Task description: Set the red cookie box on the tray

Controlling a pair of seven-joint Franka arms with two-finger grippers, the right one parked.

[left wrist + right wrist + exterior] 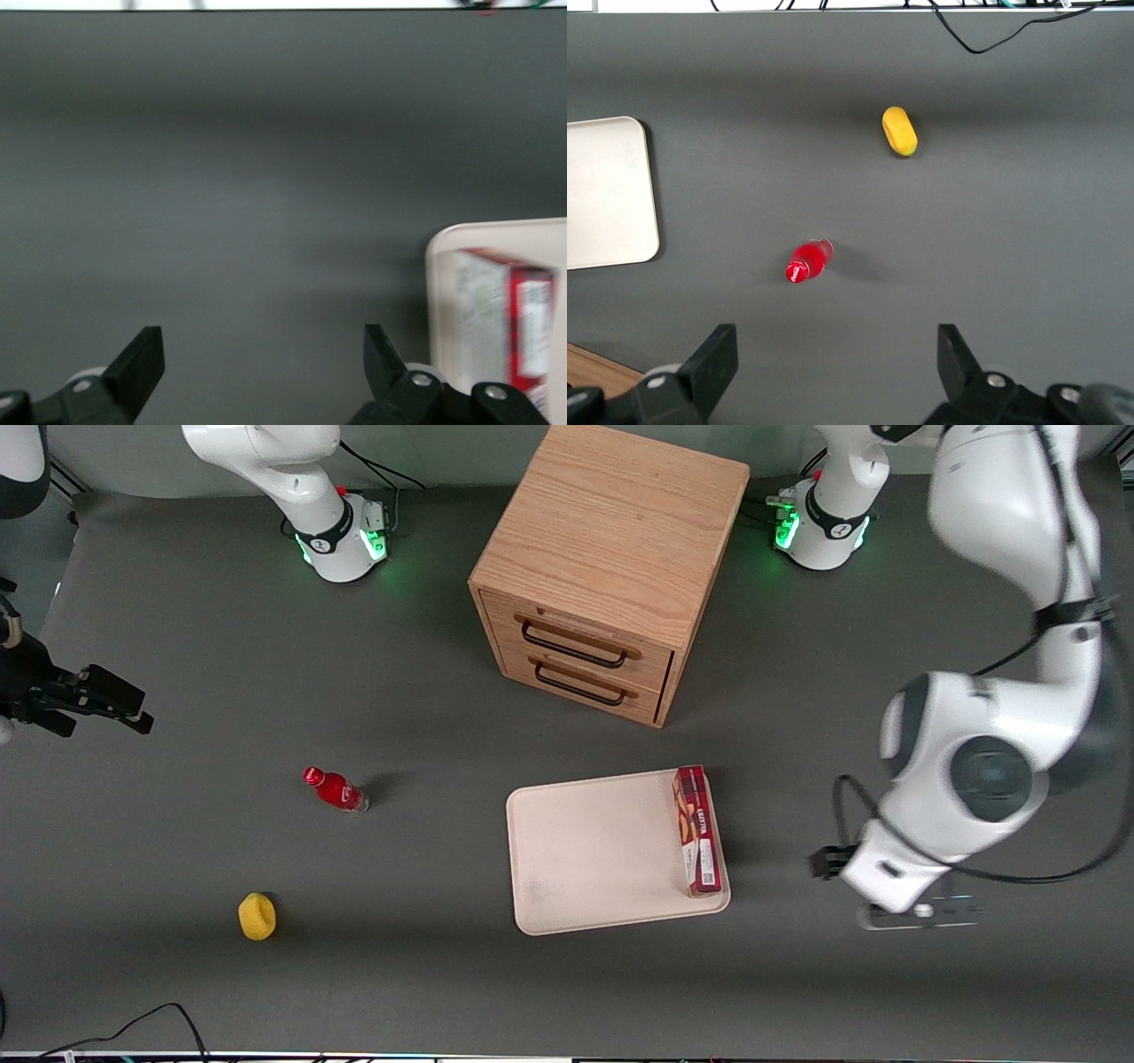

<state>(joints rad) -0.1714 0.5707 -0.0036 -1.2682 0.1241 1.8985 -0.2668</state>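
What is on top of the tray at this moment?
Only the red cookie box lies on the tray, along its edge toward the working arm. The tray surface under the box is covered. The gripper is open, off the tray.

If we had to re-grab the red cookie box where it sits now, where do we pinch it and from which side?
Likely from above, fingers across the narrow width near mid-length. The red cookie box lies flat along the tray's edge toward the working arm, long axis running toward the front camera. The low rim there could crowd one finger. The gripper is open over bare table beside the tray.
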